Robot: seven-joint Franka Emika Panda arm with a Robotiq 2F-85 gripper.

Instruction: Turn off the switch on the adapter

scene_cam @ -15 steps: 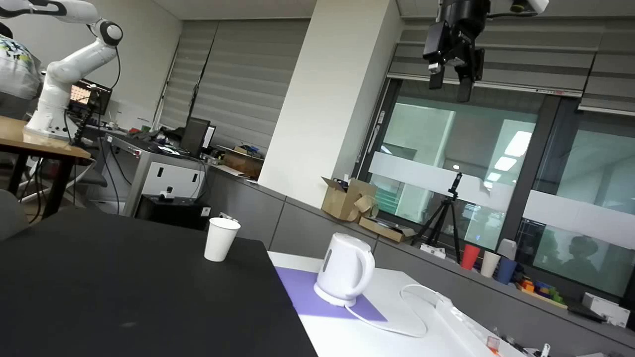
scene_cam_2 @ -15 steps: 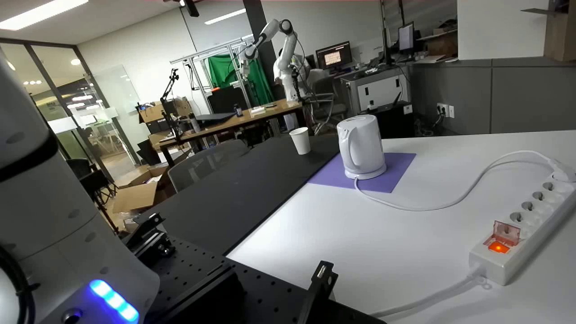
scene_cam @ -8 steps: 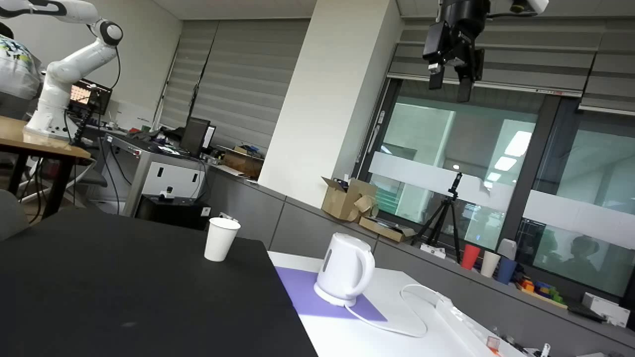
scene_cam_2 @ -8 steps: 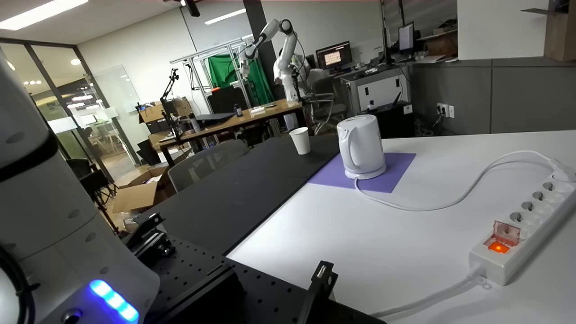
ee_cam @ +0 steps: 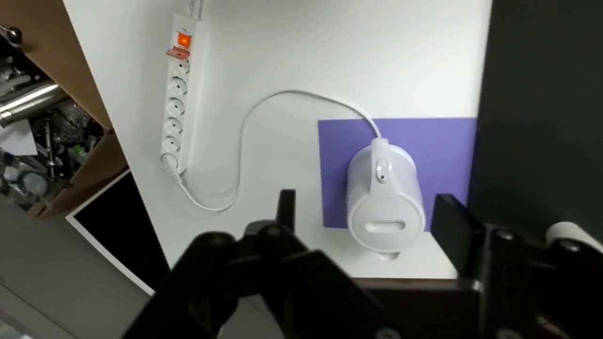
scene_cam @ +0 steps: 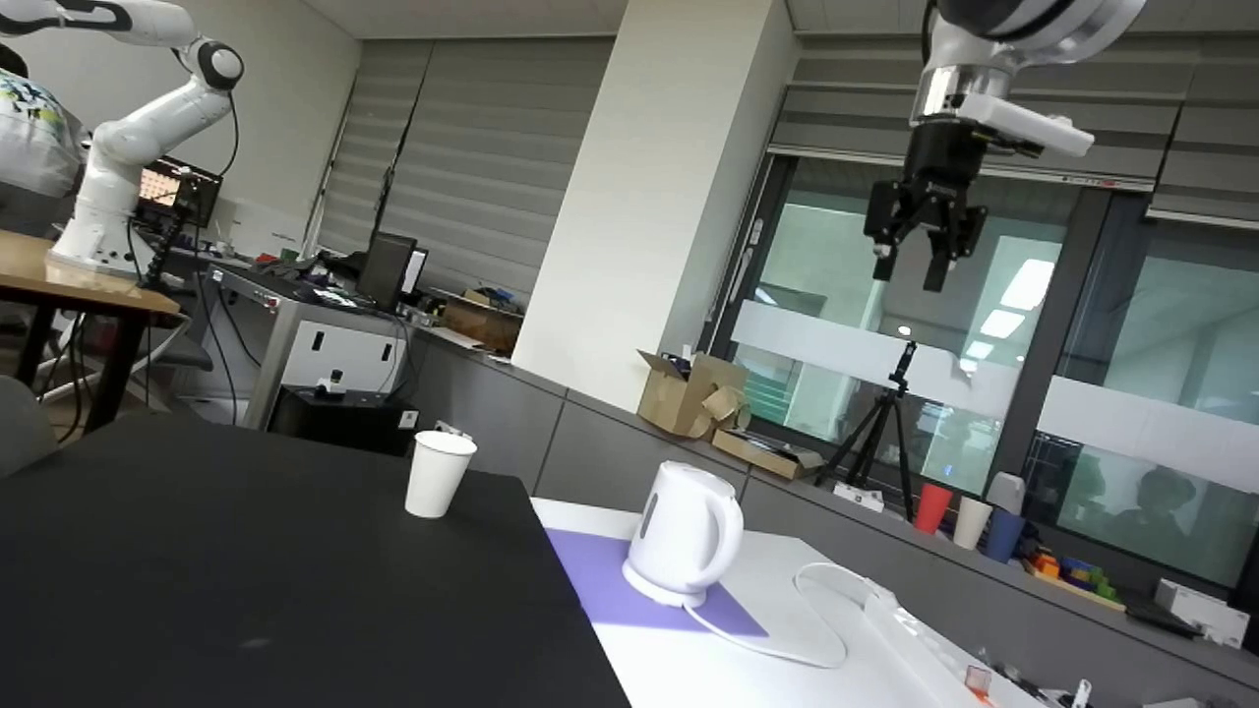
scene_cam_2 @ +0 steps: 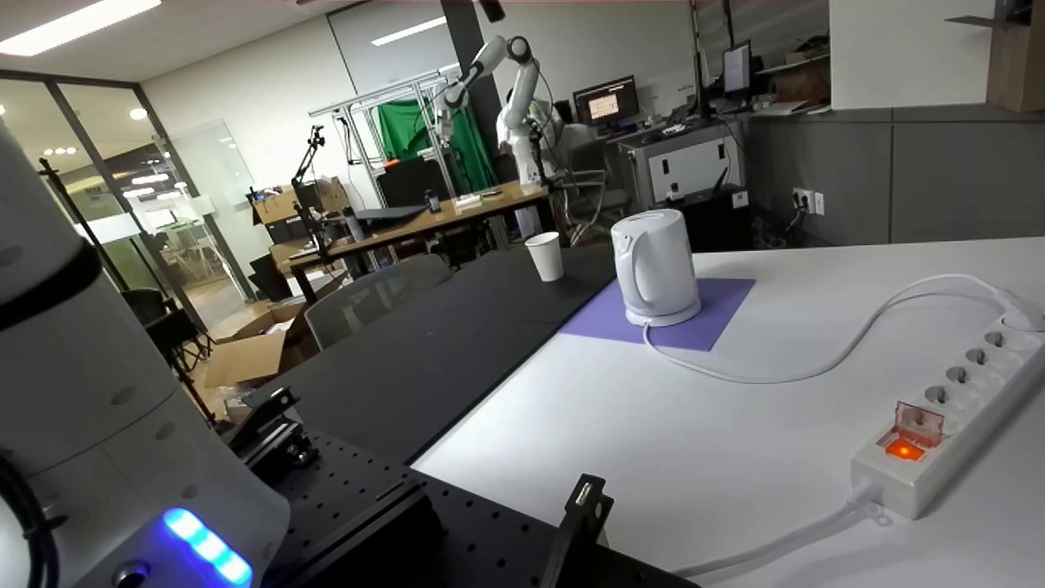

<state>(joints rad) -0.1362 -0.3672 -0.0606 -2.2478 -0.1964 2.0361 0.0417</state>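
Wrist view: the white plastic power strip [ee_cam: 191,99] with its lit, orange-red square switch [ee_cam: 184,40] lies along the left side of the white bench [ee_cam: 282,47], the switch at its far end. A clear red plastic flap [ee_cam: 178,52] stands raised just beside the switch. At right, a rounded white plastic kettle [ee_cam: 385,216] stands upright on a flat purple mat [ee_cam: 438,157]; its thin white cord [ee_cam: 240,155] loops across the bench and plugs in at the strip's near end. White bench top spreads between strip and mat and runs on past the cord toward the far side. Past the bench's left edge sits a brown cardboard box [ee_cam: 77,70] holding a metal cylinder [ee_cam: 35,100]; a matte black surface [ee_cam: 532,94] borders the mat at right and carries a white paper cup [scene_cam: 438,477]. Spread well apart and released, the jaws hang high above the bench. In an exterior view, a black perforated metal plate [scene_cam_2: 482,523] lies near, left of the strip.
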